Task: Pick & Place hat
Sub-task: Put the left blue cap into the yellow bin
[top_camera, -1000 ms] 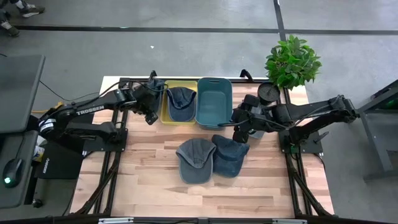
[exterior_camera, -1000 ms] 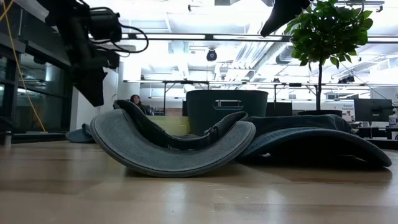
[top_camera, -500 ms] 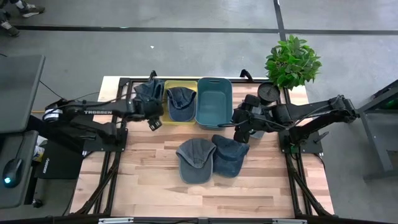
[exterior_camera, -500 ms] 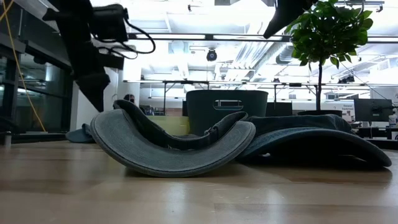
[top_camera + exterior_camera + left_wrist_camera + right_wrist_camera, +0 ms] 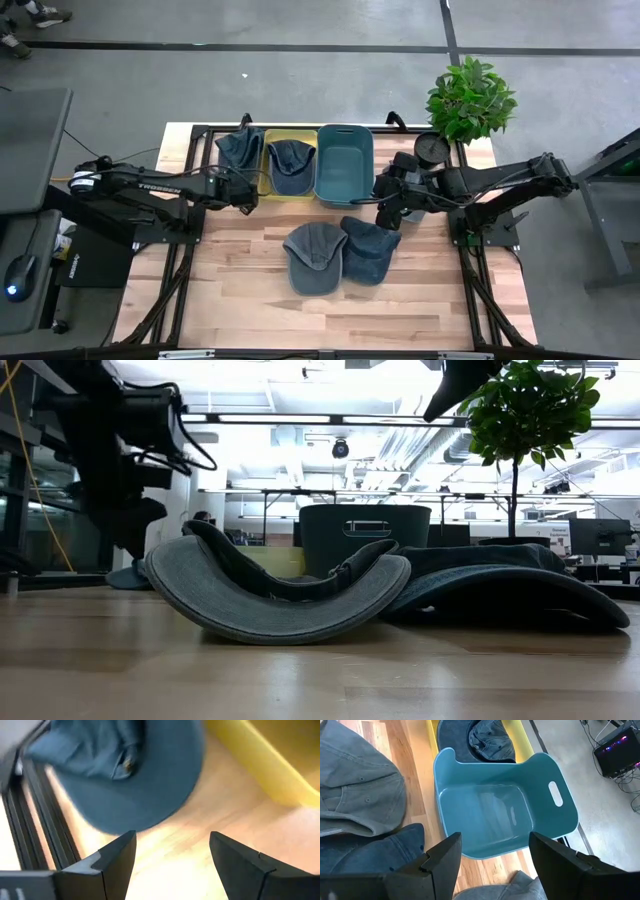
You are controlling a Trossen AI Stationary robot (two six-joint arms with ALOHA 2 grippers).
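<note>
Two denim hats lie side by side mid-table, a grey-blue one [image 5: 315, 258] and a darker blue one [image 5: 370, 250], their edges touching. Another hat [image 5: 290, 157] sits inside the yellow bin [image 5: 268, 180]. A further blue hat [image 5: 240, 148] lies flat on the table against that bin's left side, and shows in the left wrist view [image 5: 125, 770]. My left gripper [image 5: 245, 197] [image 5: 172, 837] is open just nearer than this hat. My right gripper [image 5: 388, 215] [image 5: 495, 840] is open above the darker hat's far edge, beside the teal bin [image 5: 345, 165].
The teal bin [image 5: 495, 815] holds nothing that shows. A plant [image 5: 470, 100] in a round dark pot stands at the table's far right corner. Bare wood lies along the near edge [image 5: 320, 320]. Black frame rails run along the left side [image 5: 35, 820].
My left gripper has drawn back from the yellow bin's left rim toward the near edge and has sunk lower; the arm has stretched out flatter. The blue hat beside the bin has stayed on the table. My right arm has kept still.
</note>
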